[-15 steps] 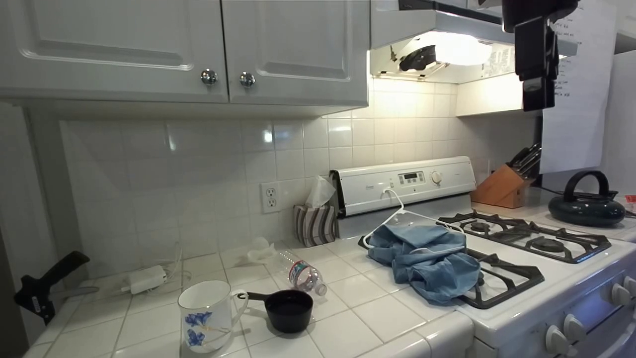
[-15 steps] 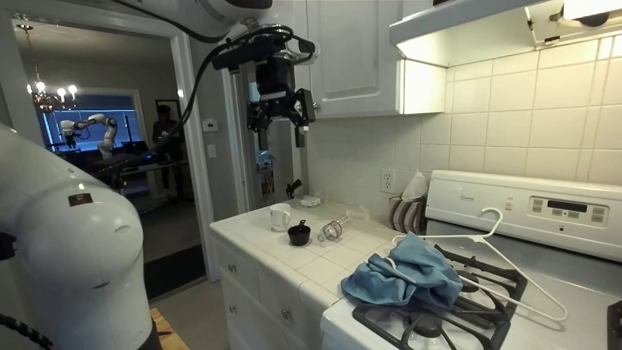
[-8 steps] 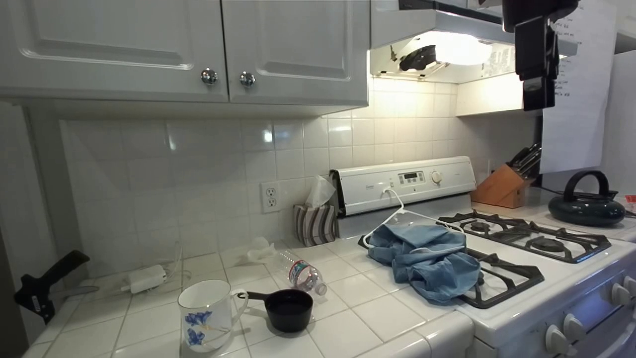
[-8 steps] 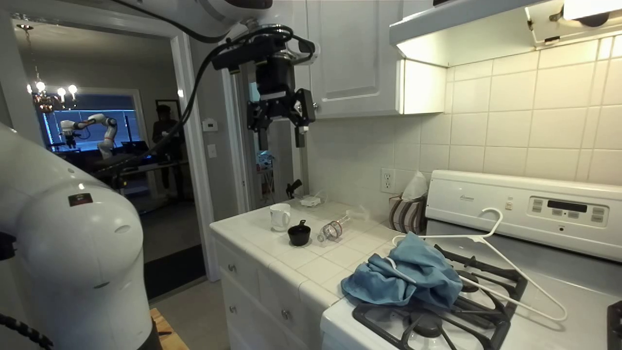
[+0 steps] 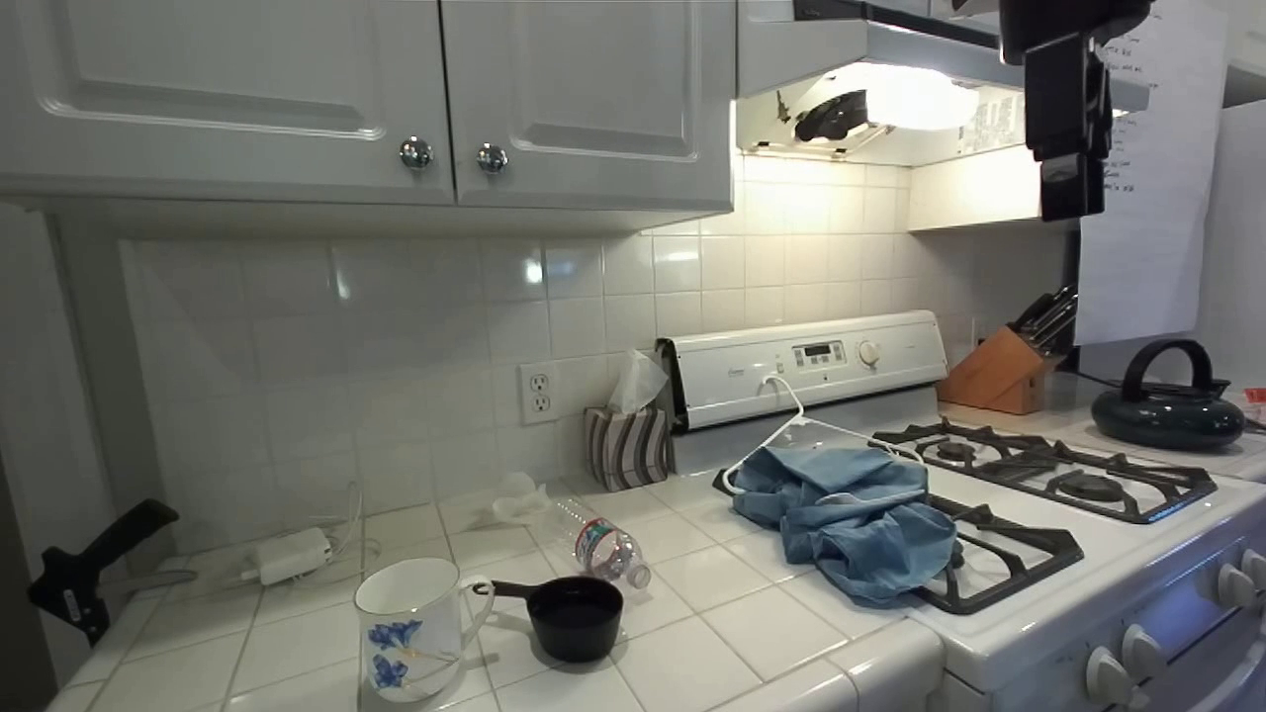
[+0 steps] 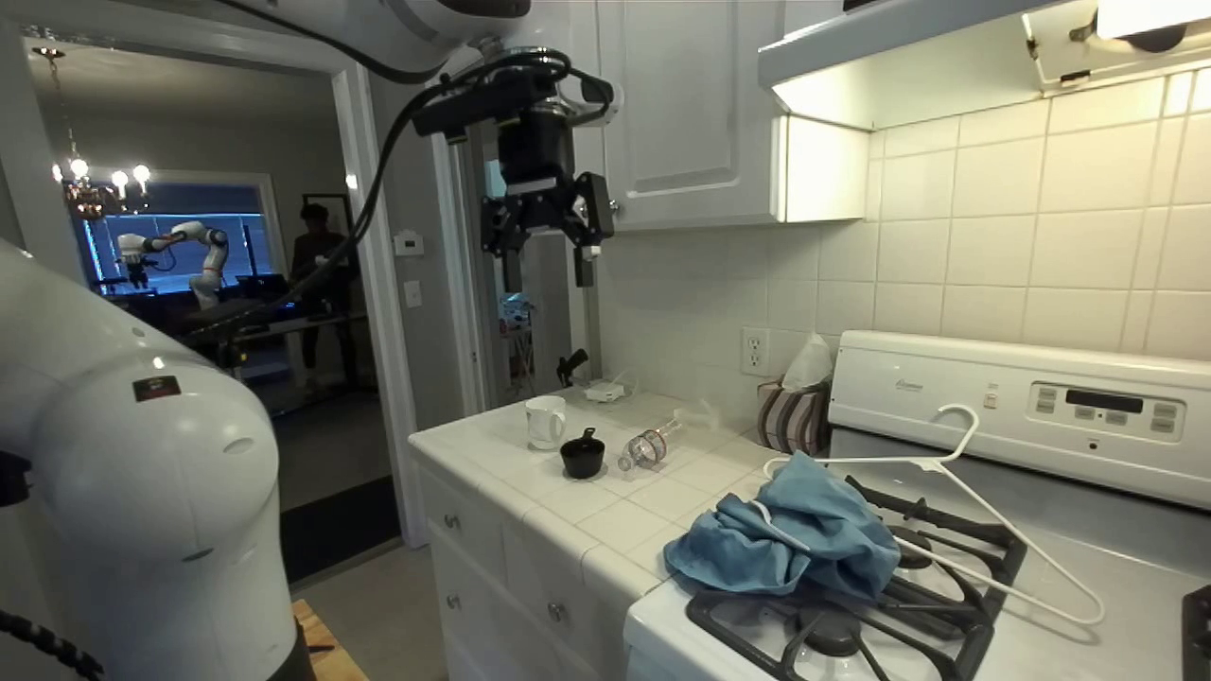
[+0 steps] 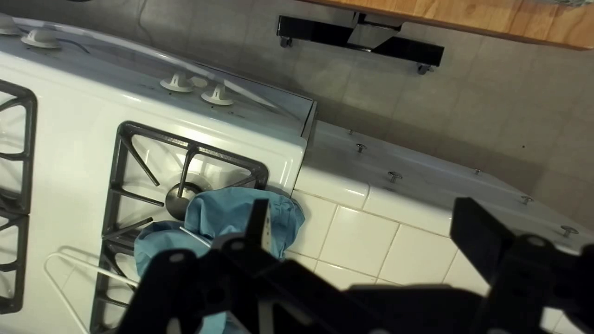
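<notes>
Pincer (image 6: 548, 276) above hanger (image 6: 931, 464), hook (image 6: 975, 426) toward stove panel (image 6: 1014, 426), length roughly along it.

Both exterior views share the stove (image 5: 1118, 559); the wrist view looks down.

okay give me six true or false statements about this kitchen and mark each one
1. The claw stands open and empty. True.
2. The mug, the measuring cup and the bottle are on the tiled counter. True.
3. The bottle stands upright. False: it lies on its side.
4. The blue cloth covers part of the stove. True.
5. The mug is inside the measuring cup. False: the mug stands beside it.
6. The claw touches the blue cloth. False: the claw is up in the air.
</notes>
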Available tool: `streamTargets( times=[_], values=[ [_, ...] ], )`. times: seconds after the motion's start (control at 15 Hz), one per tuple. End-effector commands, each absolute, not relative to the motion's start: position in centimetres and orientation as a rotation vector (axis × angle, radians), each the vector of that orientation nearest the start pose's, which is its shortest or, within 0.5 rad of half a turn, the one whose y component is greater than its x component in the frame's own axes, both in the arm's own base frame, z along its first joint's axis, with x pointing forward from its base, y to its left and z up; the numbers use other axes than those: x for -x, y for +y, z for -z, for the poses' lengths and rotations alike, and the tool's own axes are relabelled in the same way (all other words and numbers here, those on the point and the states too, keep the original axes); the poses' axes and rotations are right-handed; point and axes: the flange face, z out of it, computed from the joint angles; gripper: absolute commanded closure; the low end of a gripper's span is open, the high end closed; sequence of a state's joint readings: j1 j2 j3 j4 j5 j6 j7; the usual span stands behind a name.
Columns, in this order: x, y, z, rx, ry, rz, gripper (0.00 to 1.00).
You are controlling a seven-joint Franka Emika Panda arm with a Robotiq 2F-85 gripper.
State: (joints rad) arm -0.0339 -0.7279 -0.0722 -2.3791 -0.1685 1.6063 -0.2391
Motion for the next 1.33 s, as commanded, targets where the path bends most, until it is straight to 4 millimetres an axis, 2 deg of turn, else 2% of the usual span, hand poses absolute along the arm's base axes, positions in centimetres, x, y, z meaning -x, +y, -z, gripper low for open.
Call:
streamTargets(
  times=[0.0,0.27,0.33,0.47,0.67,0.8,1.0,1.27],
  values=[
    [-32.1,-5.7,-56.5,3.240,-0.263,-0.107,0.00],
    [-32.1,-5.7,-56.5,3.240,-0.263,-0.107,0.00],
    [-32.7,-5.1,-56.6,3.212,-0.145,-0.080,0.00],
    [-34.3,-4.3,-56.3,3.210,0.042,0.005,0.00],
    [-38.6,-2.2,-54.9,3.154,0.294,0.116,0.00],
    [-41.7,-0.8,-53.1,3.144,0.397,0.143,0.00],
    [-45.5,1.2,-49.7,3.154,0.457,0.106,0.00],
    [-49.2,3.4,-45.1,3.169,0.361,-0.054,0.00]
  ],
)
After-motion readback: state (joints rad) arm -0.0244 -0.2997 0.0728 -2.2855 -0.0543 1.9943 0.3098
